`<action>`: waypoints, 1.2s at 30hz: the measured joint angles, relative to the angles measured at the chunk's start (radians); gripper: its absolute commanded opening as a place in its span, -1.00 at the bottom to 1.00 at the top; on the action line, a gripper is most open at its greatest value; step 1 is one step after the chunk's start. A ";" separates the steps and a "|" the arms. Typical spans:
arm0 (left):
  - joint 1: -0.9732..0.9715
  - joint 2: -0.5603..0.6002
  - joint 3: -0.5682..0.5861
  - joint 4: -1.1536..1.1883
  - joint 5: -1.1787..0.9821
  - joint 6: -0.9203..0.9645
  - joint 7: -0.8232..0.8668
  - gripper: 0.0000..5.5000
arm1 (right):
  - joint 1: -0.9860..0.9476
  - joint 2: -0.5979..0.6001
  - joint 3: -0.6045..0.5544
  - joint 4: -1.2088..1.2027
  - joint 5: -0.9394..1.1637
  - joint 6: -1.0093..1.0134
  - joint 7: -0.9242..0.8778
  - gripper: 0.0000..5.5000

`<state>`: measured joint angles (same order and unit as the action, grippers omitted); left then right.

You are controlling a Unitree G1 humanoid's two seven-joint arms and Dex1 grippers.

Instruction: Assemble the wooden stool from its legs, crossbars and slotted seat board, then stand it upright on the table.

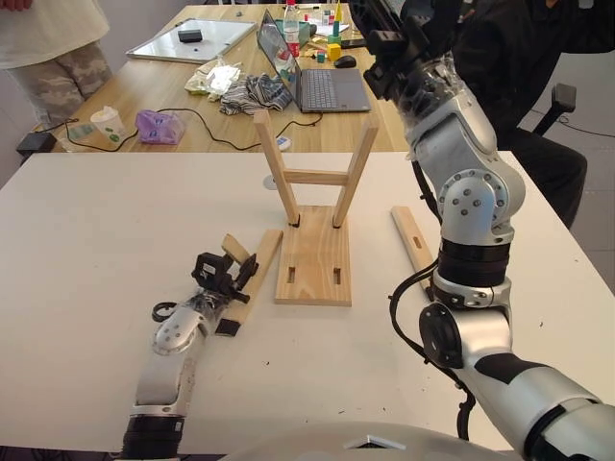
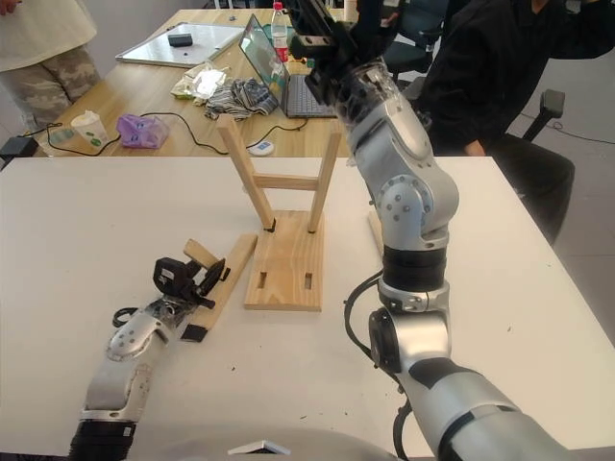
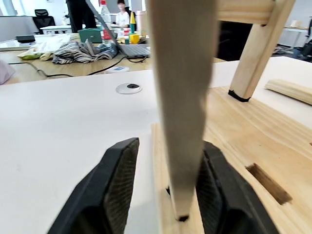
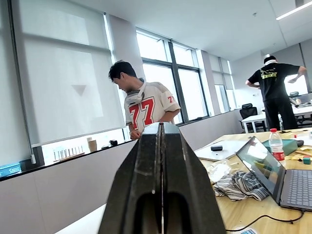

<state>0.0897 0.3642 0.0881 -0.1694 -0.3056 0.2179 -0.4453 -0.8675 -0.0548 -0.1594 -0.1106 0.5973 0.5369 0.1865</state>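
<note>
Stool [image 1: 312, 288] part-built at centre of counter [image 1: 96, 240]: seat board [image 1: 314, 257] flat, leg pair [image 1: 279, 173] with crossbar [image 1: 315, 178] upright in far slots, near slots [image 1: 291, 275] open. Right arm raised high beyond the frame, right hand [image 4: 161, 131] closed on nothing. Loose leg [image 1: 261, 257] flat along board's left edge, long axis near-to-far. Left hand [image 1: 240, 269] the nearer, fingers [image 3: 117, 185] apart astride the short crossbar standing up from it, gap at one pad. Another leg [image 1: 411, 238] right of board. Judged next: clamp, leg staying flat beside board.

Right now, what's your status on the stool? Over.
Right gripper shut, empty, raised high. Left gripper at loose leg beside seat board. One leg pair slotted in; near slots empty.
</note>
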 measured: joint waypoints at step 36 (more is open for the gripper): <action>-0.337 0.518 -0.256 -0.212 -0.219 1.043 -0.229 0.14 | 0.264 -0.119 -0.154 -0.085 -0.181 -0.109 -0.147 -1.00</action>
<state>-0.2476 0.8821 -0.1679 -0.3816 -0.5243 1.2614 -0.6747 -0.6036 -0.1737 -0.3131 -0.1954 0.4166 0.4277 0.0391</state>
